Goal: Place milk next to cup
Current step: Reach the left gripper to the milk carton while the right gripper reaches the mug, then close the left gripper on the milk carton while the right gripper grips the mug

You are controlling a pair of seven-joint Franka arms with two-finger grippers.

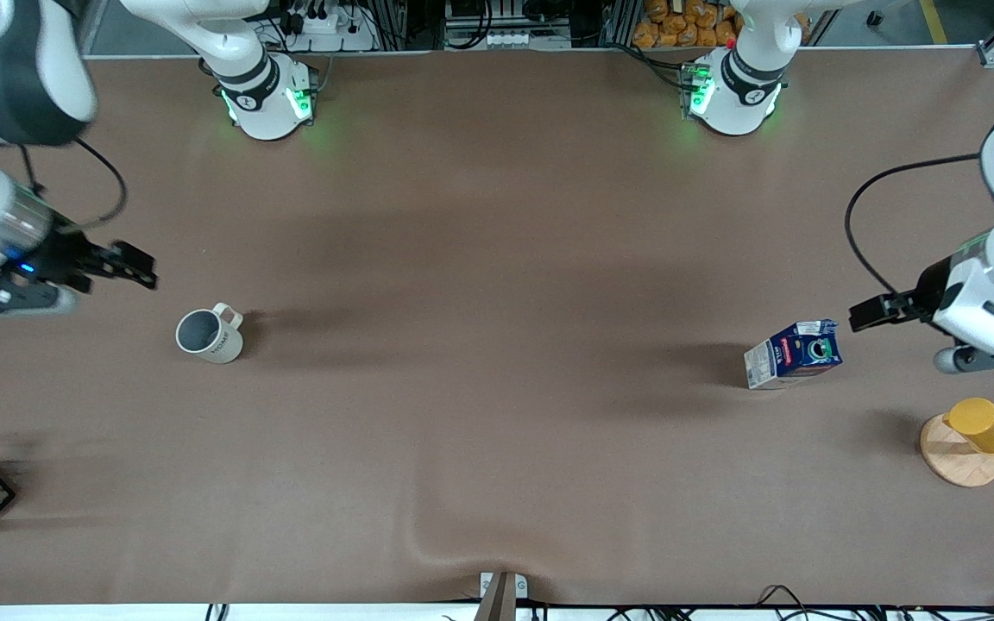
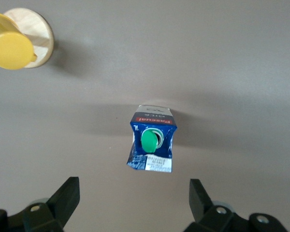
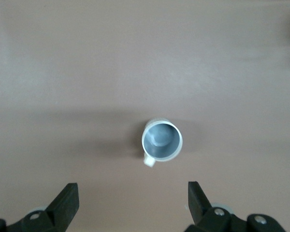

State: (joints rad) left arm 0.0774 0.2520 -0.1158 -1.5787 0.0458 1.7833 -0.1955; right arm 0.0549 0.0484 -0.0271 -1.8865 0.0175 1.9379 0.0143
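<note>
Milk [image 1: 794, 354] upright, lower part hidden from above

1. The milk [image 2: 152, 142] carries the only word I can make out: white lettering on its red band, reading "Pascual", shown upside down in the left wrist view.
2. Under that band there is a line of smaller white print on the blue, too small to read.
3. A white patch with dark print, perhaps a barcode, sits on the carton's blue top; nothing on it is legible.
4. The cup [image 1: 209, 335] has small dark lettering on its side, seen from the front view, too tiny to read.
5. Each arm's base bears a small dark round mark; unreadable.
</note>
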